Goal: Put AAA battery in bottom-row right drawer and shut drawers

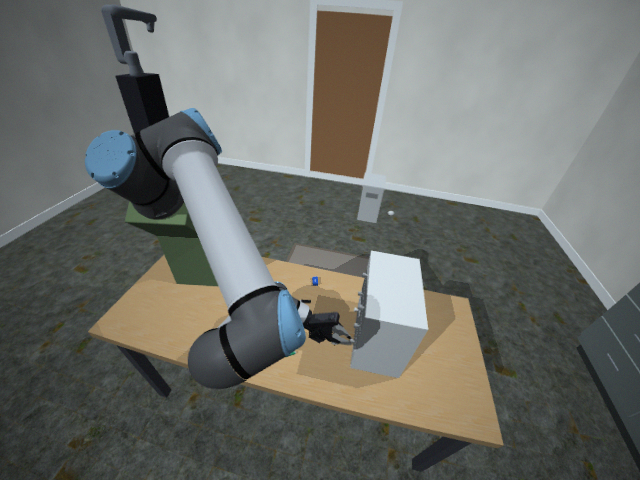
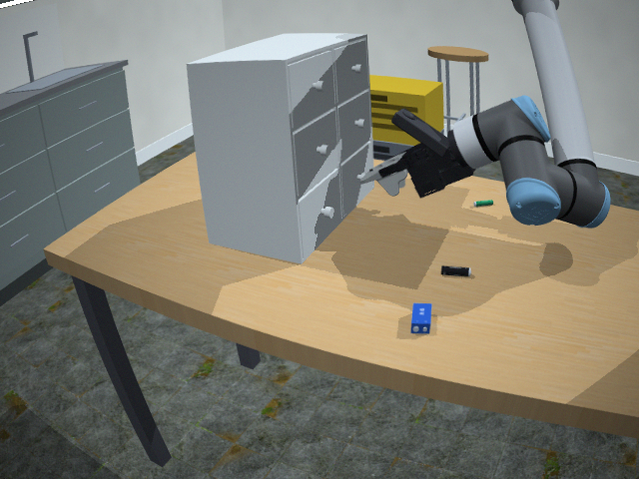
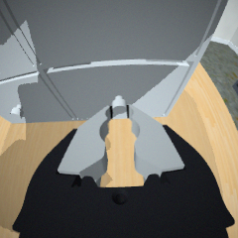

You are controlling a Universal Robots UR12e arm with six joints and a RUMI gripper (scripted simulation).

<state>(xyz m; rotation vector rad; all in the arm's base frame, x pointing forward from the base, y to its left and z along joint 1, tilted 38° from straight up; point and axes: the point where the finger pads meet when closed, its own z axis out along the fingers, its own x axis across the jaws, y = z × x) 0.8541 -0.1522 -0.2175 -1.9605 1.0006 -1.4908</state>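
The white chest (image 1: 395,294) (image 2: 248,155) stands upright on the table with all its drawers flush. My gripper (image 1: 351,340) (image 2: 361,179) (image 3: 119,106) is at the right drawer of the bottom row, its jaws closed around that drawer's knob (image 3: 118,101). The knob sits between the fingertips. A slim green battery (image 2: 483,203), which looks like the AAA, lies on the table behind the gripper. A thicker black battery (image 1: 306,301) (image 2: 455,270) and a blue block battery (image 1: 315,281) (image 2: 420,318) lie farther off on the table.
The other bottom drawer's knob (image 2: 326,212) (image 3: 16,110) is beside the held one, and the middle right knob (image 2: 359,122) is above it. The forearm (image 1: 222,222) reaches over the table from its green stand (image 1: 188,258).
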